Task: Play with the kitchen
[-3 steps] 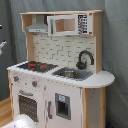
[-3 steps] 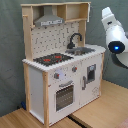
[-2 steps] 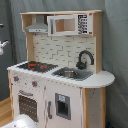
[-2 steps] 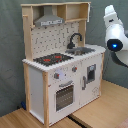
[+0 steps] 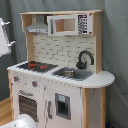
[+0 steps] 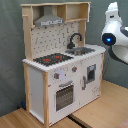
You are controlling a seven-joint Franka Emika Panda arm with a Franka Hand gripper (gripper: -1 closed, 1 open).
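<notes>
1. One kitchen (image 5: 57, 75) fills the first exterior view, its rounded counter end near the first exterior view's right edge; a white arm part (image 5: 4, 36) shows at the left edge, clear of the stovetop (image 5: 34, 65).
2. Second exterior view: the kitchen (image 6: 62, 65) stands on a wooden floor (image 6: 107, 107); the arm (image 6: 115, 32) hangs beside the sink (image 6: 84, 49) end, apart. Claw state: open.

Kitchen (image 5: 62, 95) (image 6: 60, 75): white, light-wood, upright on floor, oven door closed.

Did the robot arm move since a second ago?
Yes. In the second exterior view the robot arm sits a bit further toward the second exterior view's left and higher, nearer the kitchen than before. The kitchen stayed put.
</notes>
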